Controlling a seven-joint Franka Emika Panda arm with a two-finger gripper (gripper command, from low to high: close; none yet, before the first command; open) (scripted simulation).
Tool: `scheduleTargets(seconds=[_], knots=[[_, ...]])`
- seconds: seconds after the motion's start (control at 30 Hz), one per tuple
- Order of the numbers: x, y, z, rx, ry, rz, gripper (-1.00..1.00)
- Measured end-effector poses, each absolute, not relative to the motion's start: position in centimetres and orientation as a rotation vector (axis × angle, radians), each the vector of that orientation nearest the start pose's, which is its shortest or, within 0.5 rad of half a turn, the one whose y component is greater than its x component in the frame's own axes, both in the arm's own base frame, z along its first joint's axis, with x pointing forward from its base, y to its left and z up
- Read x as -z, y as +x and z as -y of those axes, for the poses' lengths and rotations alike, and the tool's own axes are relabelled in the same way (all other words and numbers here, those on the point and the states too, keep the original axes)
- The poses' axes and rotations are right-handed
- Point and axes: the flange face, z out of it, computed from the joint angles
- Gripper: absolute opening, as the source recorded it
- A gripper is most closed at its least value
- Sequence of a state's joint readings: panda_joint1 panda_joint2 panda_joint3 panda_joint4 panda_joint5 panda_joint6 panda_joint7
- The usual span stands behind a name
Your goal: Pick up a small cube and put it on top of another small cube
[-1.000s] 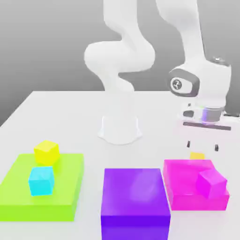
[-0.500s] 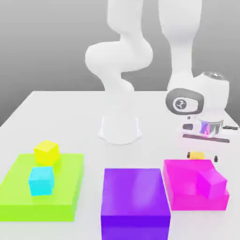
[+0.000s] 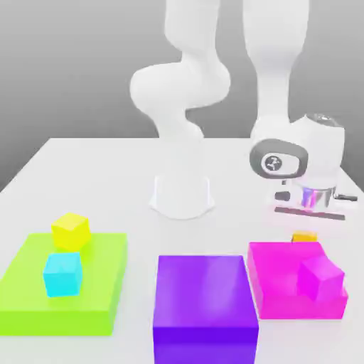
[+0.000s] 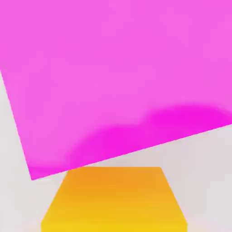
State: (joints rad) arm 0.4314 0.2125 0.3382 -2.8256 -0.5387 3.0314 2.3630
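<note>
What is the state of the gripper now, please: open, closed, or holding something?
Gripper: low over the orange cube, behind the magenta block; whether the jaws are open or closed cannot be told.

Over the last second the arm's wrist came down toward the table, ending low over the orange cube (image 3: 305, 236) behind the pink block (image 3: 284, 274). A second earlier the claw (image 3: 308, 222) hung higher, its two dark fingertips plainly visible just above the cube; half a second earlier they straddled it, one on each side. Now the fingertips had dropped out of sight (the flat bar of the hand sat just above the cube's top). The wrist housing also sank, its round emblem shifting down in the exterior view. From the hand view, the orange cube (image 4: 113, 199) sat close beneath the camera.
</note>
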Motion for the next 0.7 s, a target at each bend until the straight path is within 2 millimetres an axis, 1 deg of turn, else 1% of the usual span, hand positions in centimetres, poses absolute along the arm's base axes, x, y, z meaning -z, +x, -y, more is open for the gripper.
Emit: scheduleTargets(seconds=[0.27,0.53,0.57,0.63,0.7], knots=[[-17.7,21.7,-28.0,-0.010,-2.683,-1.582,-1.00],[-19.2,21.1,-27.0,-0.001,-2.711,-1.575,-1.00],[-19.5,21.6,-27.0,0.001,-2.705,-1.590,-1.00],[-20.8,24.7,-26.7,0.003,-2.647,-1.688,-1.00],[-22.5,27.9,-26.6,0.003,-2.592,-1.772,-1.00]])
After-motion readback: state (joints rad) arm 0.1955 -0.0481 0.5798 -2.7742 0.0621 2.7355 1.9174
